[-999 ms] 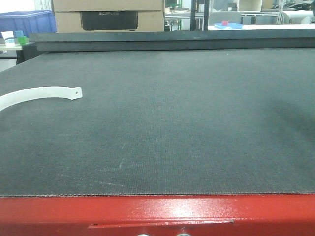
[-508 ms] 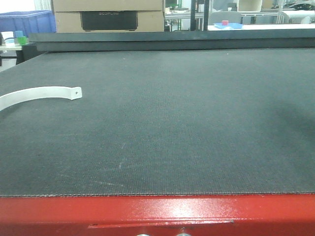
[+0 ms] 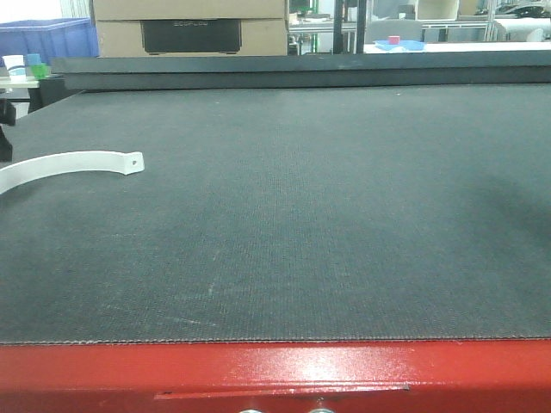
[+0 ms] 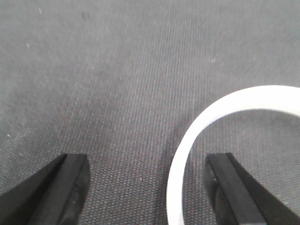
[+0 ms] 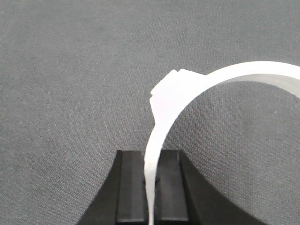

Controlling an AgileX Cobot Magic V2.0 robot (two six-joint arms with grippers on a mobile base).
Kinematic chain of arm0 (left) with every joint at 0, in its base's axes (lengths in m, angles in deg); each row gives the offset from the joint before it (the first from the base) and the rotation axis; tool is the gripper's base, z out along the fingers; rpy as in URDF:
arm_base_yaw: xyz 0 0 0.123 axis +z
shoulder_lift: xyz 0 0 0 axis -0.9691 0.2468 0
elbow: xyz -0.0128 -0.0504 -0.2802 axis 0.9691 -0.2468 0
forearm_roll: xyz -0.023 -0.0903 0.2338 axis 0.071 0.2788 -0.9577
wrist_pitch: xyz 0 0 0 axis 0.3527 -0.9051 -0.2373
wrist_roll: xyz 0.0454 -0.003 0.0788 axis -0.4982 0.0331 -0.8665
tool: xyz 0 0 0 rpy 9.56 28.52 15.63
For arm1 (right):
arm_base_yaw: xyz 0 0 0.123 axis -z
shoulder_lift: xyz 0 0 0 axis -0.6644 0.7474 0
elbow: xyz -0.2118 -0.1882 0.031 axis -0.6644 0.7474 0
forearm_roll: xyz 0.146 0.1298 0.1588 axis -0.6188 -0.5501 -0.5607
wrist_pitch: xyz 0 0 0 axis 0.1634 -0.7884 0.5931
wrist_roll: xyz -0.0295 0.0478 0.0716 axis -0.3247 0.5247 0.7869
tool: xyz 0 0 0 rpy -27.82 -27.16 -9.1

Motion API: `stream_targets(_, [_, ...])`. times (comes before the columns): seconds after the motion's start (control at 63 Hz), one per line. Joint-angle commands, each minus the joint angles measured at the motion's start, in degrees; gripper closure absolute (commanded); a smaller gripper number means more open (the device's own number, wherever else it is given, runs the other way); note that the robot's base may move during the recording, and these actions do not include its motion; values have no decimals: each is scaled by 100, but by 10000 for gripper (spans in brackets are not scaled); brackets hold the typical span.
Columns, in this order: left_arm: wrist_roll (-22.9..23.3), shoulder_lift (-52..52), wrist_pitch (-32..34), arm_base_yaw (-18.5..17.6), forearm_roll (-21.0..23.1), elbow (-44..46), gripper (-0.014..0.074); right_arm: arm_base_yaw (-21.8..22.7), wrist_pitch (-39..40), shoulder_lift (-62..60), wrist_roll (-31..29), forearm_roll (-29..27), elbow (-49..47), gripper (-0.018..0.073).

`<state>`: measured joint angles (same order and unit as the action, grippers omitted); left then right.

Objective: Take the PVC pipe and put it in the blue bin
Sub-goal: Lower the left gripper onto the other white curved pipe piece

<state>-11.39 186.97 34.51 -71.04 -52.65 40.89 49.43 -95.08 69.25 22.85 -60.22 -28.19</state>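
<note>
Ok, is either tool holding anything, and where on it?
The right tool pinches a white curved strip across its thin wall, just below its tab. The left tool is open, gripping nothing.

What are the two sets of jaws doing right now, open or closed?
Left gripper: open, gripping nothing.
Right gripper: shut on a white curved strip.

White pipe (image 3: 86,159), grey mat (image 3: 327,224), seemingly blue bin (image 3: 43,39)

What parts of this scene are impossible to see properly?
Front view: white curved strip runs off the left edge; blue bin is cut off, inside hidden.
Left wrist view: the strip inside the open left gripper exits bottom and right edges.
Right wrist view: right gripper's clamped strip may be another piece; unclear.
</note>
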Motion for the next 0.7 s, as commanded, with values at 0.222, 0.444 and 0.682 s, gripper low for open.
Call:
stream_targets(0.222, [0,334,60,-26,34,43,185,6,181,-60,-30,-3,-23,727])
stream_targets(0.444, [0,453,201,-26,24,43,185,6,246,-60,-30,-3,-23,727])
stream_targets(0.682, [0,508,169,-26,-71,43,342,6,324,-60,-30,-3,-23,727])
